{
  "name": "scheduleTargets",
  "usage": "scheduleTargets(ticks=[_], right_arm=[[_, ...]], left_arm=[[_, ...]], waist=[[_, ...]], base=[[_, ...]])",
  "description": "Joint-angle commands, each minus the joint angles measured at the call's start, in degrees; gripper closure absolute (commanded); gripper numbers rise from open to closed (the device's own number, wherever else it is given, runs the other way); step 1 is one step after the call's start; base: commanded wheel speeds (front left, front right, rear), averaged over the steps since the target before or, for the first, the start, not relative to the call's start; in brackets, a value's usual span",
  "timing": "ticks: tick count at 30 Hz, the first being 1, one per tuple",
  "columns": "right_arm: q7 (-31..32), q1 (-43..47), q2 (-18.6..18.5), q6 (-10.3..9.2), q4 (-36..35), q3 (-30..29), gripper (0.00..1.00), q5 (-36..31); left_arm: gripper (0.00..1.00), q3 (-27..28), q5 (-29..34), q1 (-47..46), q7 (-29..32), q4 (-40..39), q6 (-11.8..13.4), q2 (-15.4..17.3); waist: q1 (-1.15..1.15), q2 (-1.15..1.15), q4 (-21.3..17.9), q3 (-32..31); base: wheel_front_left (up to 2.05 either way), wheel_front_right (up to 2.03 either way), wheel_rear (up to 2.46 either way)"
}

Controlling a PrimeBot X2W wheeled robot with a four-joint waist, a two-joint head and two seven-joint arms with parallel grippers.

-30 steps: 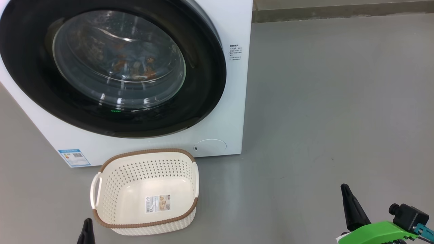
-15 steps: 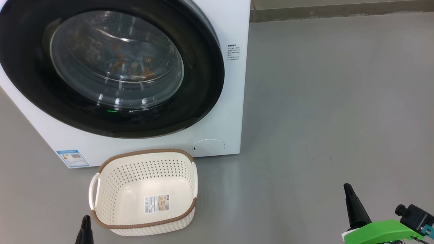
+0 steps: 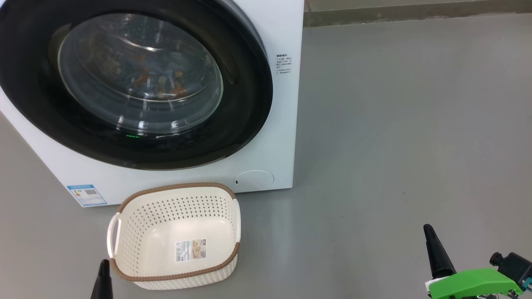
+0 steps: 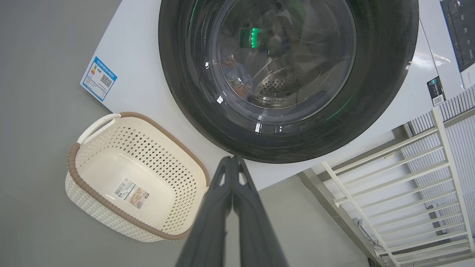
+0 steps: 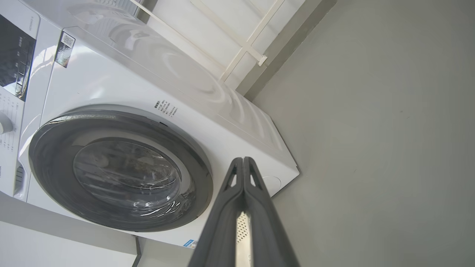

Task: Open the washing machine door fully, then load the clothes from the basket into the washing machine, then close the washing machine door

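Left gripper [image 4: 232, 160], lower left, fingers pressed together, empty; right gripper [image 5: 243, 160], lower right, likewise. Basket [image 3: 178, 205], lower left, holds nothing. Clothes [image 3: 160, 81] sit behind the glass, washing machine door [image 3: 137, 145] upper left looks shut. Best confirm it's latched flush.

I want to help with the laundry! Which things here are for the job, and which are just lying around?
For the job: washing machine, washing machine door, clothes behind its glass, empty basket.
Just there: white rack, grey floor.
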Motion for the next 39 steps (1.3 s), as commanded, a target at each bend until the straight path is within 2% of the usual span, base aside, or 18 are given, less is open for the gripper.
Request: scheduleTargets(ticks=[1,39], right_arm=[[0.6,-2.5,-0.3,-0.07,-1.7,0.3,1.00,2.5],[6.9,-3.5,-0.4,-0.12,-2.2,-1.0,1.00,26.1]], left_arm=[[1.00,1.3,-2.3,-3.0,0.5,-1.0,-0.1,1.2],[1.00,2.3,-25.8,-6.9,6.7,0.1,-0.2,1.7]], waist=[[0.00,0.00,-0.1,0.0],[0.00,0.00,-1.1,0.2]], base=[[0.00,0.00,0.00],[0.00,0.00,0.00]])
